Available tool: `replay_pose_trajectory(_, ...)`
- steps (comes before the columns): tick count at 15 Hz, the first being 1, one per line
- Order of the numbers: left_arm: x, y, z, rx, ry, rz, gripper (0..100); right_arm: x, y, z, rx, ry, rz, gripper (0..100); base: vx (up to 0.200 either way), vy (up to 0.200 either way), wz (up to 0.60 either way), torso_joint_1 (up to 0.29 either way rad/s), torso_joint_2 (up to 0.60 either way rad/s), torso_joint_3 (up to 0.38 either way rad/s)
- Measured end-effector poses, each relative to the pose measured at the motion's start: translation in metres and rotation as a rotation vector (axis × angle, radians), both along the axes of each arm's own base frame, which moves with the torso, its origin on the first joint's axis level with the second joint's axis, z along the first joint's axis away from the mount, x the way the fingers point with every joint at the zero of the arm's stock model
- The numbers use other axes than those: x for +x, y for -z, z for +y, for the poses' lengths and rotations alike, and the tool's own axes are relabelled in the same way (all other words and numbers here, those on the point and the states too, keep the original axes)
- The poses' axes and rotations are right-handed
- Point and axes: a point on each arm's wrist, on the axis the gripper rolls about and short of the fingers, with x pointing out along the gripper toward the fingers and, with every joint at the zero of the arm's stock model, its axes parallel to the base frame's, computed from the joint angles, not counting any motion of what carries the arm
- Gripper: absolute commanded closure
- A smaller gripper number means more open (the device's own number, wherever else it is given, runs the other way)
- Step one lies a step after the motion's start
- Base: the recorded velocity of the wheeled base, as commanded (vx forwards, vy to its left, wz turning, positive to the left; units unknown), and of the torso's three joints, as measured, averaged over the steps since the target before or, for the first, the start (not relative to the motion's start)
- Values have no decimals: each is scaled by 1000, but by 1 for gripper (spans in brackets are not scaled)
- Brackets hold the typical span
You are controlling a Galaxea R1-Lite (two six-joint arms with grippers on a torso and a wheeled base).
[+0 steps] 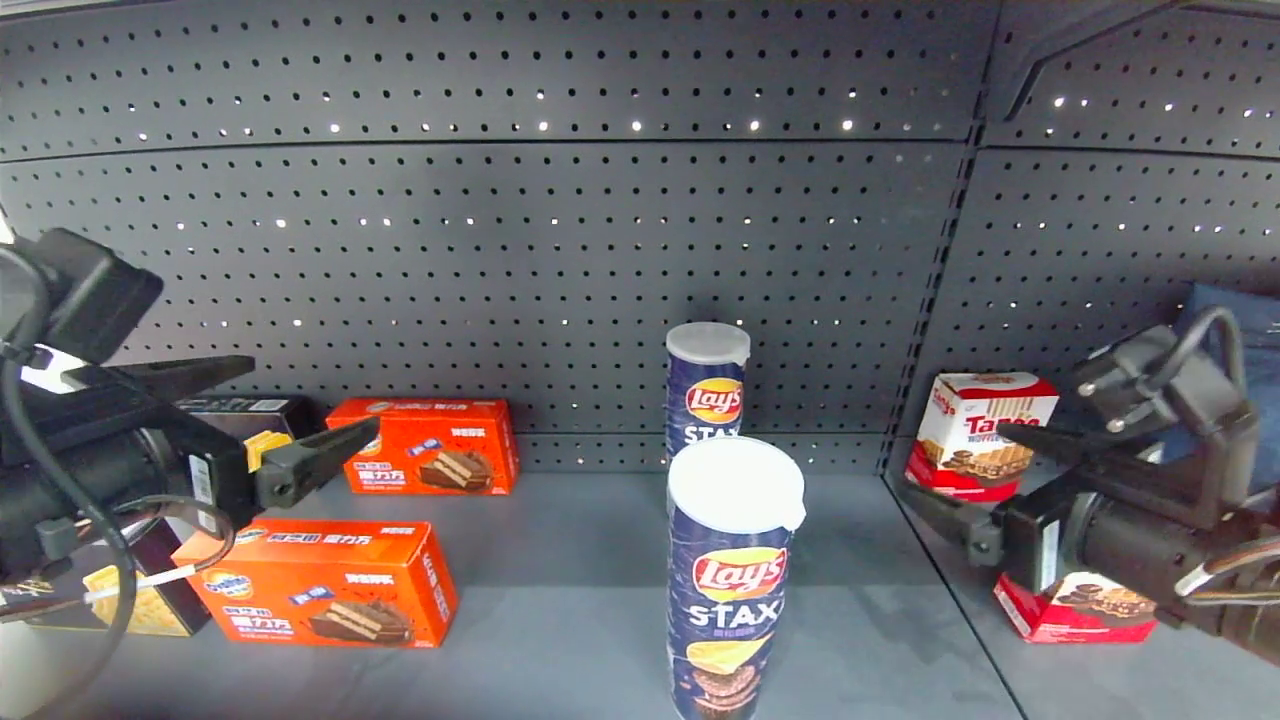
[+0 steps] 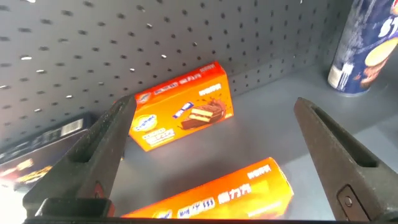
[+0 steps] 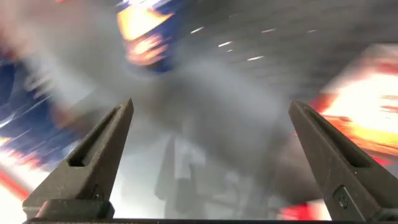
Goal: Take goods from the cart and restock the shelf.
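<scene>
Two tall dark-blue chips cans stand on the grey shelf [image 1: 560,620], one in front [image 1: 735,575] and one behind it [image 1: 707,385]. Left of them lie two orange cake boxes, one at the back [image 1: 430,445] and one nearer [image 1: 320,585]. My left gripper [image 1: 314,394] hovers open and empty above the nearer orange box. In the left wrist view, the left gripper [image 2: 214,102] frames the back box [image 2: 183,115], with the nearer box [image 2: 230,196] below. My right gripper [image 1: 950,458] is open and empty, right of the cans, just in front of a red-and-white wafer box [image 1: 985,430].
A perforated dark back panel [image 1: 500,250] closes the shelf. A black box [image 1: 250,408] and a cracker box [image 1: 130,600] sit at the far left. A second red wafer box [image 1: 1075,605] lies under my right arm. Bare shelf shows between the orange boxes and the cans.
</scene>
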Motion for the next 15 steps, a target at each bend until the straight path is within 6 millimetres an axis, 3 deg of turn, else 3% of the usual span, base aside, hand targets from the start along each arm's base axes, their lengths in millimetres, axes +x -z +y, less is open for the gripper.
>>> replay_pose_trajectory(4,-44,-3,11,-31,-26,-88,0,-9,-36,-44,86,196,-158,0,0,0,0,0,0,0)
replay_pose_trajectory(7,-81,14,17,-50,-51,-122,0,-30,-45,-77,112,352,-242,0,0,0,0,0,0,0)
replay_pose_trajectory(9,-105,38,21,-59,-89,-116,0,-57,-27,-97,113,462,-248,0,0,0,0,0,0,0)
replay_pose_trajectory(11,-125,64,25,-64,-113,-112,0,-86,10,-107,102,540,-213,0,0,0,0,0,0,0)
replay_pose_trajectory(15,-145,84,28,-73,-119,-152,0,-128,64,-113,97,596,-200,0,0,0,0,0,0,0)
